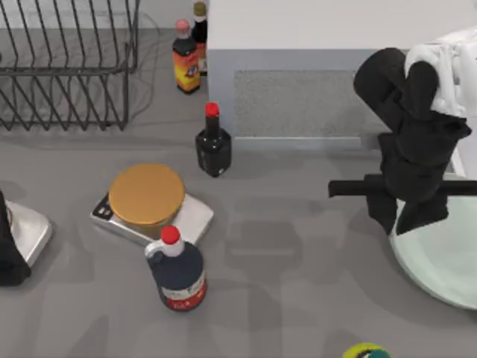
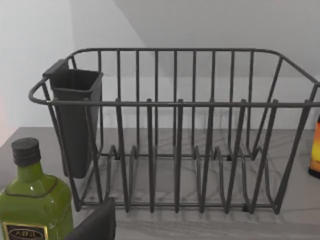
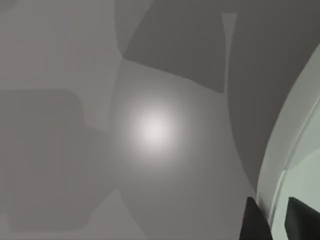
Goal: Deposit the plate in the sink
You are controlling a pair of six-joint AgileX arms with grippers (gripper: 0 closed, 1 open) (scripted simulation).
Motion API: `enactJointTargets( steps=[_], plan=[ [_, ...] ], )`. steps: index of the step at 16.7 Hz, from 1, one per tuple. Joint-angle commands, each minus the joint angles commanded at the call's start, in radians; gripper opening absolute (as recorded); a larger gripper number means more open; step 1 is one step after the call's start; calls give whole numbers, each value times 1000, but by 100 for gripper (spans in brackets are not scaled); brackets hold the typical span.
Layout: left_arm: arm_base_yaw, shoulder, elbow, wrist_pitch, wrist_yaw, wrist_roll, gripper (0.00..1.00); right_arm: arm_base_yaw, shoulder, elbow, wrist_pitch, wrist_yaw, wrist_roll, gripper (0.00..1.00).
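From above, the right arm reaches down over the near-left edge of the plate (image 1: 447,261), which is held up off the grey surface (image 1: 298,283) at the top view's right, partly cut off by the frame edge. The right pincer (image 1: 406,220) is at that rim. The right wrist view adds what the overhead hides: two dark fingertips (image 3: 255,222) stand on either side of the plate's raised rim (image 3: 290,155), one outside and one inside, pinching the plate.

The sink (image 1: 298,101) sits at the far side, a white-rimmed block with a speckled grey panel, close to the plate; its inside cannot be seen.

The left arm is parked at the top view's left edge; whether the left pincer (image 1: 11,257) is spread or pressed together I cannot tell. Its wrist view looks at the black wire dish rack (image 2: 175,135), showing a dark cutlery cup (image 2: 75,120) hung on one end wall and bare slots with nothing standing in them. It also shows a green bottle (image 2: 30,200) near the camera.

The top view counts four bottles: two at the far side beside the sink (image 1: 186,63) (image 1: 200,30), one dark red-capped bottle (image 1: 213,142) in the middle, and one red-capped jug (image 1: 177,272) nearer. A golden-brown disc (image 1: 147,195) rests on a silver scale (image 1: 190,220).
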Motion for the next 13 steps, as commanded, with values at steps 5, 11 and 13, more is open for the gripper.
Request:
enactJointTargets(
  steps=[5,11,13],
  plan=[
    [0,0,0,0,0,0,100,-27,-17,331,-419,1,-1,0],
    [0,0,0,0,0,0,100,-3,29,805,-711,0,4,0],
    [0,0,0,0,0,0,100,12,50,893,-737,1,7,0]
  ],
)
